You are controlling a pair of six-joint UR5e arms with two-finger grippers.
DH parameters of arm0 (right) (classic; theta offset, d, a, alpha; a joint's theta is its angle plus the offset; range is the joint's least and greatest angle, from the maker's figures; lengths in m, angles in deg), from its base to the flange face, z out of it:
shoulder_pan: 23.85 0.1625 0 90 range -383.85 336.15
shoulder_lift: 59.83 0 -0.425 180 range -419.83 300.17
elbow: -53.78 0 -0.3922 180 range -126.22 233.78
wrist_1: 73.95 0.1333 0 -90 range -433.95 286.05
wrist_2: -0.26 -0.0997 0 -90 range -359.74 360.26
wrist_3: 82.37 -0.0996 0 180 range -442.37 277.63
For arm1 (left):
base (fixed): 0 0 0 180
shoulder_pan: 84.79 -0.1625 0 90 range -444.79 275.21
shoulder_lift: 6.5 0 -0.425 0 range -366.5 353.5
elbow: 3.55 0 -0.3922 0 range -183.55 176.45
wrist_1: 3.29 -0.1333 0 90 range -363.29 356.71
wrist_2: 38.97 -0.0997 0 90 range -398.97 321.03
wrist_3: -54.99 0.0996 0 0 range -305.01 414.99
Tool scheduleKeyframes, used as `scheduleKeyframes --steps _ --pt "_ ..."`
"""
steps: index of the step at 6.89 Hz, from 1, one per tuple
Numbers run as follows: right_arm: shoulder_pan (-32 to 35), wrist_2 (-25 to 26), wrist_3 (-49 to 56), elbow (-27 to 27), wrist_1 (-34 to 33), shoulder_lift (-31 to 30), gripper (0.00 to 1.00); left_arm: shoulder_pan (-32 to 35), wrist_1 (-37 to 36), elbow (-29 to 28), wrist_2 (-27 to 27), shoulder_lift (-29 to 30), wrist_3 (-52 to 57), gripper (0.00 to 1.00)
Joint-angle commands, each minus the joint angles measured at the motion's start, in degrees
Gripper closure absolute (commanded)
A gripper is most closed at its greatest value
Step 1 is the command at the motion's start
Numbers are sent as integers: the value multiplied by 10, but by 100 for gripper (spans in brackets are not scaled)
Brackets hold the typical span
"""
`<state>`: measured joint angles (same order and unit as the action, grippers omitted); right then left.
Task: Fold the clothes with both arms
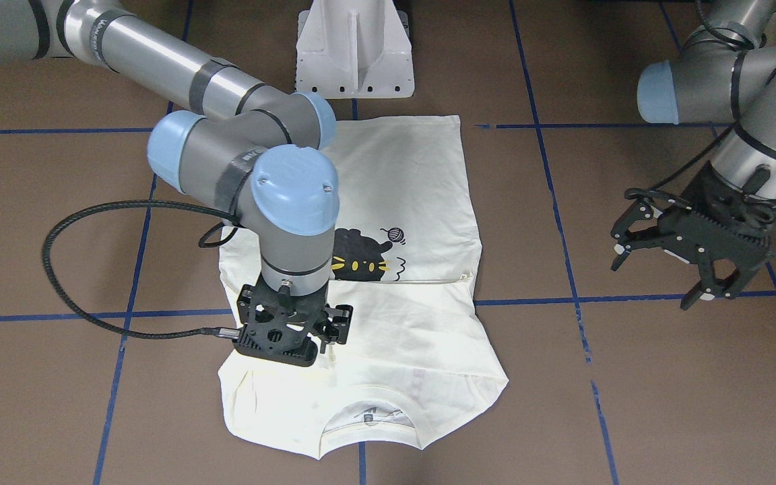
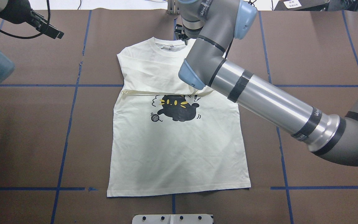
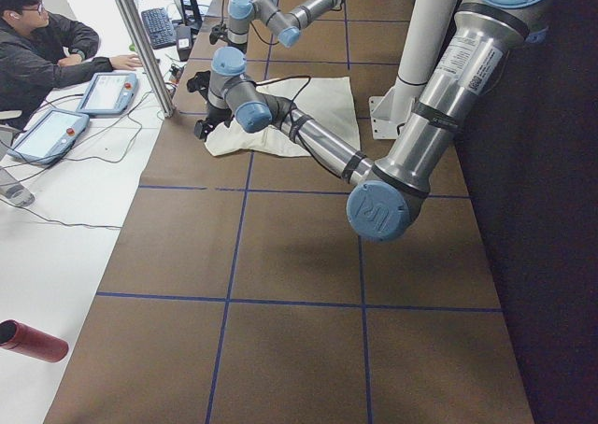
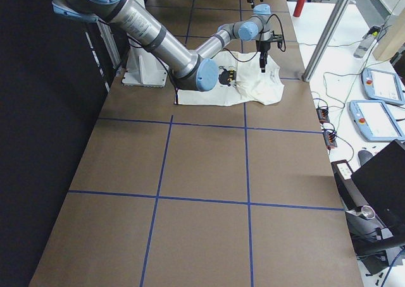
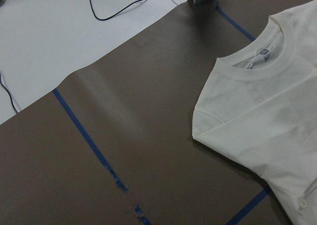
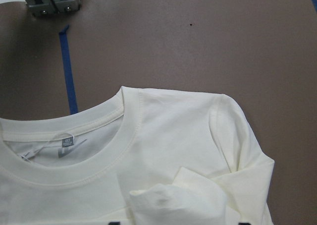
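We see the right arm [image 1: 179, 67] stretched over the cream T-shirt [image 2: 179, 149], wrist pointing straight down by the shoulder beside the collar [image 6: 99, 136], while the left arm [image 1: 758, 135] is bent off to the side, tilted down above bare desk [image 1: 630, 404], well apart from the shirt. The right claw [image 1: 290, 337] stands spread above a raised fold of cloth [image 6: 173, 200]; the left claw [image 1: 657, 277] is spread wide, holding nothing. The shirt lies flat on the desk, black cat print [image 2: 177, 107] up; we cannot read its grey neck label [image 6: 69, 141]
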<state>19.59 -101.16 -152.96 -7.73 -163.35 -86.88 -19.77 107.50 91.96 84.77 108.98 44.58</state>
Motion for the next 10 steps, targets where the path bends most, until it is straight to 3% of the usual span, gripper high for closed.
scheduleKeyframes --steps 1,4,6,7,9,10 --pt "-29 66 -49 88 4 57 16 7 1 0 4 -8 13 0" --pt "-71 169 -43 171 84 58 12 7 1 0 4 -10 11 0" --pt "-85 203 -20 190 84 58 10 6 2 1 4 -17 11 0" --pt "-85 205 1 192 84 58 15 6 2 1 4 -17 9 0" --pt "-84 212 75 192 84 59 49 6 2 1 4 -17 7 0" --pt "-84 215 104 191 83 64 55 6 2 1 4 -17 6 0"
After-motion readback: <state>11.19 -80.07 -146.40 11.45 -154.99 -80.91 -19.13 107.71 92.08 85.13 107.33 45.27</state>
